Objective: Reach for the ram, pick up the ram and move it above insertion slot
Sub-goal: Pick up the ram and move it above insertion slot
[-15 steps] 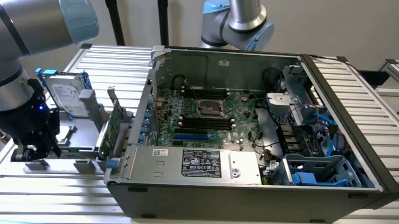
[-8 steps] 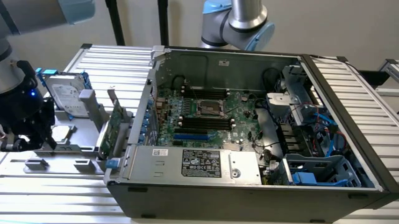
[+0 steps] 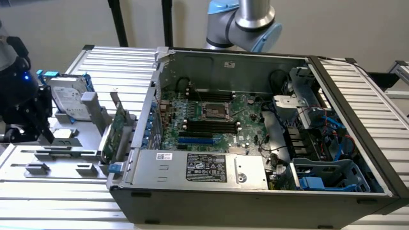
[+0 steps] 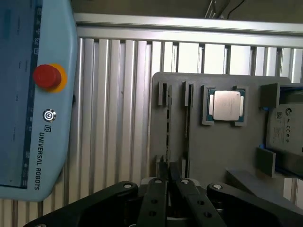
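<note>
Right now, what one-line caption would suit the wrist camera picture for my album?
Gripper poised over a grey parts tray holding a processor chip, teach pendant alongside.

You have the silver-and-light-blue jointed robot arm [image 3: 250, 21] entering at the top of the exterior view, its elbow joint bent. The black two-fingered gripper [image 3: 45, 139] sits at the exterior view's left, pointing downward. In the wrist view, the black gripper [image 4: 169, 171] shows its linkages splayed and its two fingertips [image 4: 162, 169] drawn close together, nearly touching.
</note>
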